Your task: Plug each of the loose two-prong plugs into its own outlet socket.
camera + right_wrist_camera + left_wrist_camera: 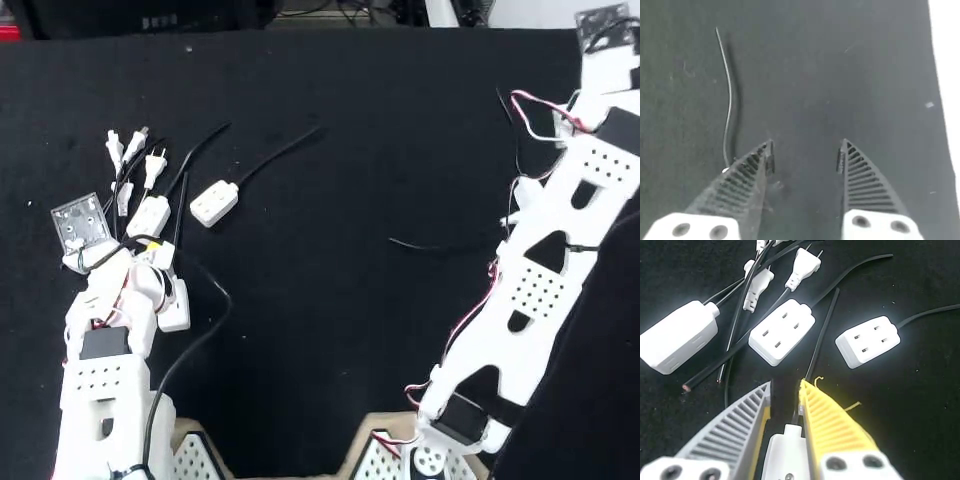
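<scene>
Room: your widest stretch of black mat [380, 150] lies between the arms.
Left gripper [785, 390]: nearly closed, holding nothing.
Right gripper [805, 155]: partly open, holding nothing.
Two-prong plug [804, 265]: loose, just beside middle socket [781, 331].

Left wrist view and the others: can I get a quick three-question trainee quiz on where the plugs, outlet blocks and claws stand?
1. True or false: the right claw is shut on something.
2. How many white outlet blocks lie ahead of the left claw in its wrist view? A) one B) three C) five
3. Fill in: the cords of the loose plugs and blocks are ____ in colour.
Key: 1 false, it is open over the black table; 2 B; 3 black.
</scene>
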`<action>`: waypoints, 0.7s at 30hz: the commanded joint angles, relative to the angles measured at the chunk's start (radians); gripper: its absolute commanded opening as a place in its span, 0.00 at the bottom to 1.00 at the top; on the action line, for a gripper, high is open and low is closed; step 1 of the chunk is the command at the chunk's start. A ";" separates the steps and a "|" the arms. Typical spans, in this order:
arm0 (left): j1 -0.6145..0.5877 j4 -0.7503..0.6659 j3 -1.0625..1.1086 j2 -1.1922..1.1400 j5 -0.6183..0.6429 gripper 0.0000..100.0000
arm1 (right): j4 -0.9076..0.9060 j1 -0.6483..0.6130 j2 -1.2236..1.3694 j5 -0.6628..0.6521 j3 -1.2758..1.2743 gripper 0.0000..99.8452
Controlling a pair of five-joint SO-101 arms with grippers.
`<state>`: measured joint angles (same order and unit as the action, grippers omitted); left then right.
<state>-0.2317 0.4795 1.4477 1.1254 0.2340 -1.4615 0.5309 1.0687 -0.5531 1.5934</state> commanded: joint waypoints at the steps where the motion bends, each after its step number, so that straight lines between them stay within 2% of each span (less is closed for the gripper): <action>1: -0.007 -0.015 -0.022 0.014 0.008 0.10 | -0.057 -0.026 -0.157 0.035 0.051 0.18; 7: -0.007 -0.015 -0.022 0.014 0.008 0.10 | -0.293 -0.123 -0.285 0.103 0.051 0.18; 13: -0.007 -0.015 -0.022 0.014 0.008 0.10 | -0.307 -0.206 -0.435 0.276 -0.054 0.18; 17: -0.007 -0.015 -0.022 0.014 0.008 0.11 | -0.308 -0.256 -0.687 0.358 -0.309 0.18; 21: -0.007 -0.015 -0.022 0.014 0.008 0.11 | -0.302 -0.325 -0.944 0.373 -0.727 0.18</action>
<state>-0.2317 0.4795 1.4477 1.1254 0.2340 -1.7361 0.2808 0.4166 -0.2018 1.2390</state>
